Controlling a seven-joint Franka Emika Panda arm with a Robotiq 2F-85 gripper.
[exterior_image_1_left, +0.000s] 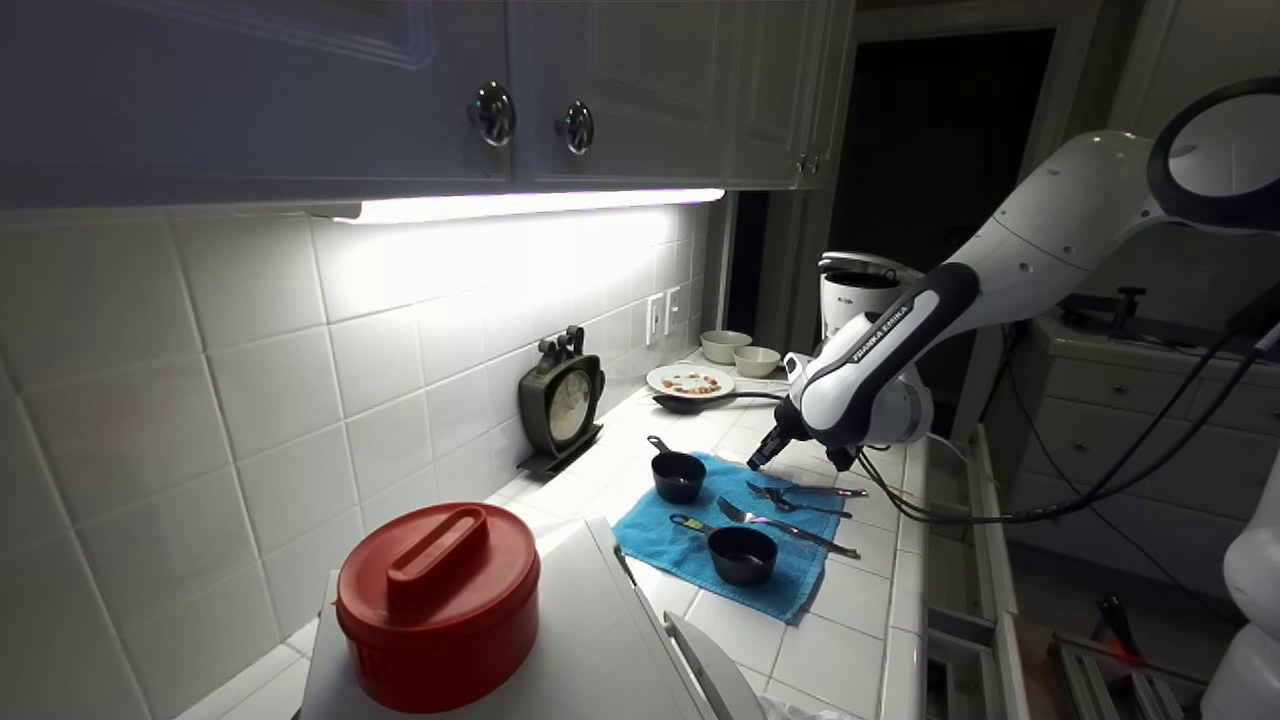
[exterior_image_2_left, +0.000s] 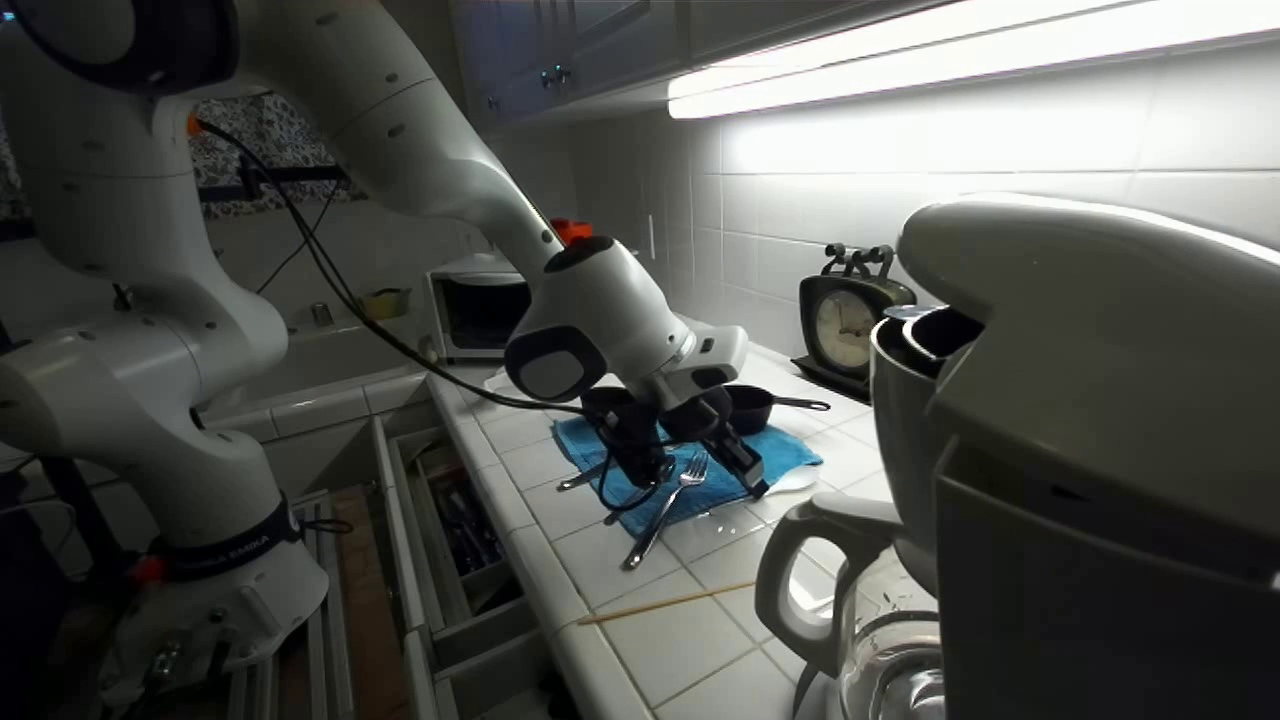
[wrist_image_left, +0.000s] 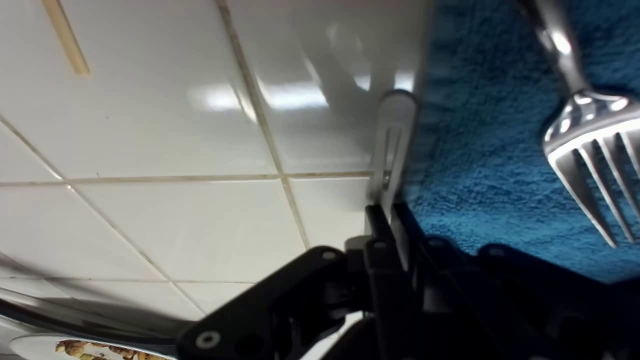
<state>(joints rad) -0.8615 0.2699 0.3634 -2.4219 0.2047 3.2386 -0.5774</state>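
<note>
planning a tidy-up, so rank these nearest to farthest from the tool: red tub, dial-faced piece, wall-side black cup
From the tool, in an exterior view:
1. Black cup, at the wall-side edge of the blue towel.
2. Dial-faced piece, beside the tiled wall.
3. Red tub, on the white appliance.

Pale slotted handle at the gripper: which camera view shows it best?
The wrist view: the pale slotted handle is near there, its slot and rounded end visible beyond the gripper. In both exterior views I cannot make out the handle; an exterior view shows a white spoon-shaped piece beside the gripper, perhaps its other end.
</note>
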